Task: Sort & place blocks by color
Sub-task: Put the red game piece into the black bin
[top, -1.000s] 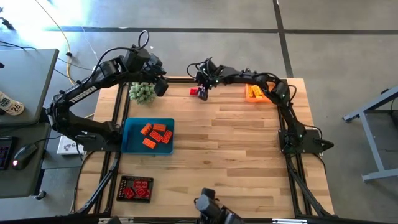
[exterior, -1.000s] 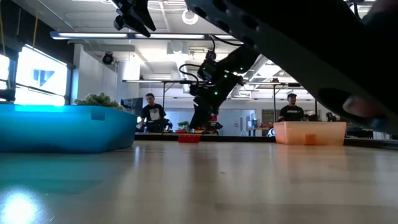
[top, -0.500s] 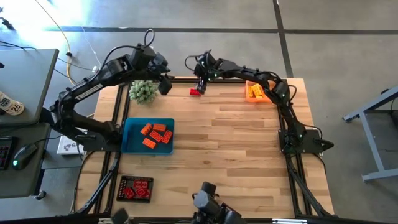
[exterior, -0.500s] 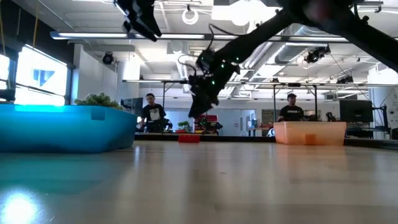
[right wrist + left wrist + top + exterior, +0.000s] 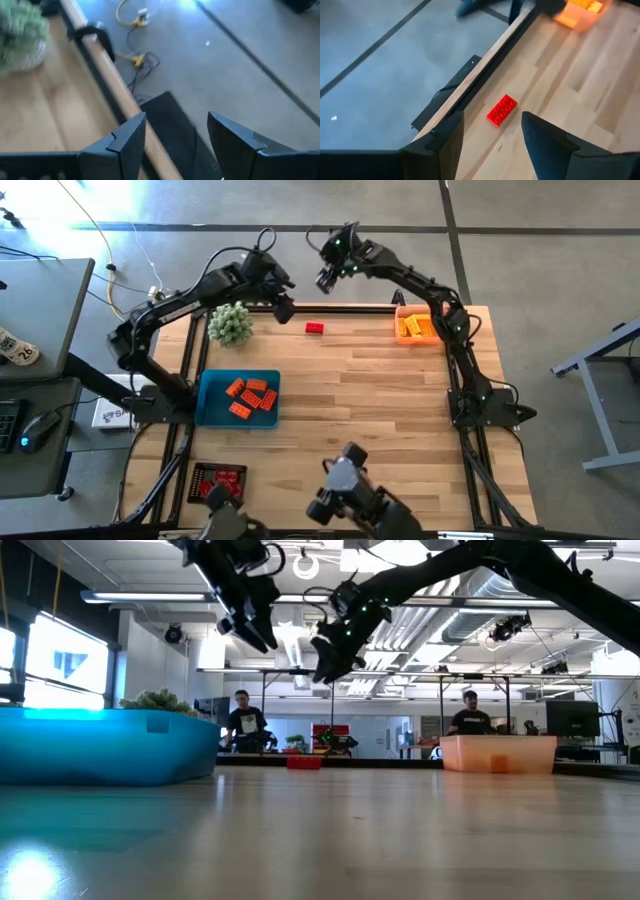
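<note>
One red block (image 5: 314,328) lies flat on the table near its far edge; the left wrist view shows it (image 5: 502,109) just ahead of my open fingers. My left gripper (image 5: 284,308) hovers open above the table, a little left of the block (image 5: 304,762). My right gripper (image 5: 326,278) is open, raised high over the table's far edge, and holds nothing (image 5: 175,120). Orange blocks (image 5: 250,395) lie in the blue tray (image 5: 210,412), yellow and orange ones in the orange tray (image 5: 415,328), red ones in the black tray (image 5: 218,483).
A fuzzy green plant (image 5: 229,326) stands at the far left corner, close to my left arm. The black frame rail (image 5: 470,85) runs along the far edge beside the red block. Bare wood (image 5: 380,410) fills the middle and right of the table.
My right gripper has risen from beside the red block and drawn back past the table's far edge. My left gripper has swung from above the plant toward the right, closer to the red block. The block has stayed where it lay.
</note>
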{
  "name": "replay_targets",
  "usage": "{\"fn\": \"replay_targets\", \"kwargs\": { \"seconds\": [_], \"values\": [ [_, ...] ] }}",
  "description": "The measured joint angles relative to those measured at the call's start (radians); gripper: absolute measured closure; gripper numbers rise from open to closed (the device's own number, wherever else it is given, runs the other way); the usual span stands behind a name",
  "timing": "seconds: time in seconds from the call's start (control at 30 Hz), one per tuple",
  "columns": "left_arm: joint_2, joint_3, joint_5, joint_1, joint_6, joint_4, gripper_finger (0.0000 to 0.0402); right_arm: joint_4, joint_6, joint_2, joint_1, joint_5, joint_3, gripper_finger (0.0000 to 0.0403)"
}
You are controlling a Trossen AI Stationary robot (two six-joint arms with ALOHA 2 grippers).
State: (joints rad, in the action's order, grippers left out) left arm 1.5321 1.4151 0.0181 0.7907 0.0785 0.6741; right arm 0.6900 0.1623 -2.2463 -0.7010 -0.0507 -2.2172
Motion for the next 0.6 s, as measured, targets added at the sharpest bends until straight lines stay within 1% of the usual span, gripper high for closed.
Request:
{"fn": "replay_targets", "kwargs": {
  "seconds": [0.27,0.43,0.5,0.6],
  "values": [
    [0.113,0.0,0.027,0.029,-0.111,-0.055,0.0188,0.027,-0.031,0.0,-0.065,0.002,-0.137,0.0203],
    [0.219,0.0,0.031,0.023,-0.128,-0.091,0.019,0.013,-0.033,0.0,-0.089,-0.012,-0.138,0.0203],
    [0.263,0.0,0.057,0.018,-0.137,-0.114,0.0193,0.009,-0.03,0.004,-0.091,-0.013,-0.127,0.0203],
    [0.317,0.0,0.099,0.018,-0.166,-0.114,0.0198,0.048,-0.026,0.004,-0.091,-0.013,-0.125,0.0203]
  ]
}}
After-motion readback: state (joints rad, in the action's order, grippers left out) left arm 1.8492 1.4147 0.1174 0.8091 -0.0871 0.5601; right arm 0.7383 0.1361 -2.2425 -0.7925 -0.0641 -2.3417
